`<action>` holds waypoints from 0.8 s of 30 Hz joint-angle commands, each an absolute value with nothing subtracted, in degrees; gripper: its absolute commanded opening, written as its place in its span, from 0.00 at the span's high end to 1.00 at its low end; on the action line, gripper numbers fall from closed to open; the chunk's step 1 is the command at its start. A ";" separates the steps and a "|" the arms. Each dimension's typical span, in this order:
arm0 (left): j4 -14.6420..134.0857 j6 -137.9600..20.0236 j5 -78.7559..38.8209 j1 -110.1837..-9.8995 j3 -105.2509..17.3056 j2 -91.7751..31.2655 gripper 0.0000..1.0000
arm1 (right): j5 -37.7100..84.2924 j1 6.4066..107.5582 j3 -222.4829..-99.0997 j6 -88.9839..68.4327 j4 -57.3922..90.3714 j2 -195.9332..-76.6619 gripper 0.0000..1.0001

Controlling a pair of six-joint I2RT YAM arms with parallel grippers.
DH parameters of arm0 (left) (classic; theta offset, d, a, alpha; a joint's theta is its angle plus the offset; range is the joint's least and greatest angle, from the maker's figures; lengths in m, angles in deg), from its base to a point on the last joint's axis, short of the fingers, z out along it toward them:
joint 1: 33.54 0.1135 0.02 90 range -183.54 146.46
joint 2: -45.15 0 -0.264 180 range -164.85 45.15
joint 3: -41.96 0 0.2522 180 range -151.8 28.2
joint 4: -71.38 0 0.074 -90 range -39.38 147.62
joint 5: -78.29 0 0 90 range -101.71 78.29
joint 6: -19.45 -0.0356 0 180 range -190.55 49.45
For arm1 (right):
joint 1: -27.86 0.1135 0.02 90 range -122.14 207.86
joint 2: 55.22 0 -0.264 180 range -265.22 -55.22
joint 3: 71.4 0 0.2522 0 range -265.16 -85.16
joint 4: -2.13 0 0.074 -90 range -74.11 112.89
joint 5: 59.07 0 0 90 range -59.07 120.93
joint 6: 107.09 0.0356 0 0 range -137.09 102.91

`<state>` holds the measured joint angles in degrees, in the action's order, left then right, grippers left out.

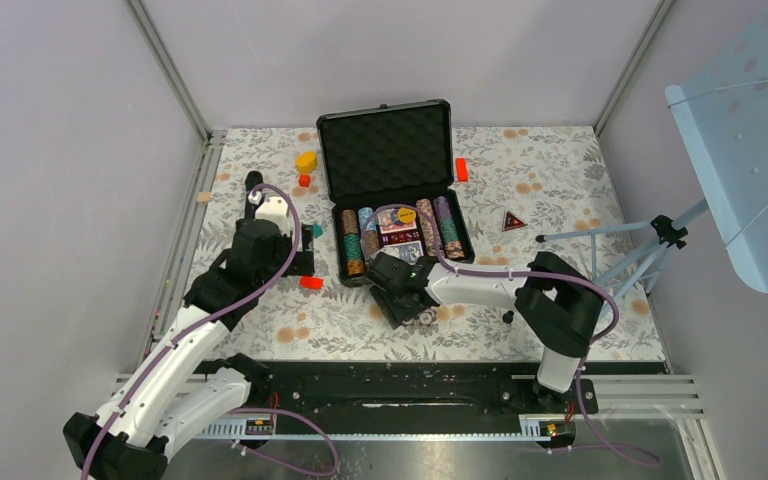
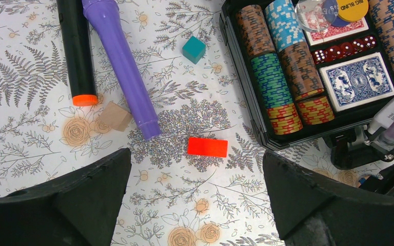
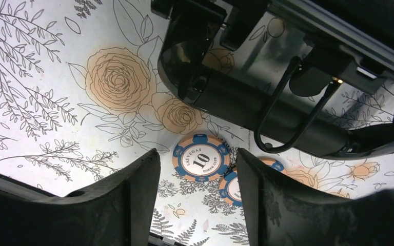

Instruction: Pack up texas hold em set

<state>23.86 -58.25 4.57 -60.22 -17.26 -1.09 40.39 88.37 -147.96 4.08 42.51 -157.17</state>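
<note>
Floral tablecloth: bearing open case.
Left gripper: gaping wide above red block.
Right gripper: fingers standing apart near loose chip.

A red block lies near a purple cylinder and a teal cube.

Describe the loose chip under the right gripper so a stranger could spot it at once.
Start at the open black case mid-table; the right gripper hangs just in front of its near edge. On the floral cloth, seen between its fingers, lies a flat orange-and-blue chip. Its face reads 10 in full, whereas the matching chip beside it is half hidden behind a finger.
</note>
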 commanded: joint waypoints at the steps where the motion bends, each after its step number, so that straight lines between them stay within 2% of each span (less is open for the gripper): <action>1: 26.05 -58.16 3.76 -59.99 -17.12 -0.89 0.01 | 38.44 87.97 -147.38 3.35 41.16 -158.21 0.39; 8: 26.15 -58.16 3.73 -60.00 -17.16 -0.98 0.01 | 35.22 88.55 -144.96 5.21 40.20 -156.82 0.42; 20: 26.13 -58.22 3.62 -60.00 -17.11 -0.99 0.01 | 36.92 92.62 -146.76 6.54 42.42 -157.60 0.45; 23: 26.06 -58.21 3.64 -60.00 -17.15 -0.99 0.01 | 38.22 92.76 -146.67 6.71 42.56 -157.51 0.44; 24: 26.08 -58.21 3.58 -59.96 -17.14 -0.99 0.01 | 38.94 92.74 -146.75 6.79 42.73 -157.56 0.41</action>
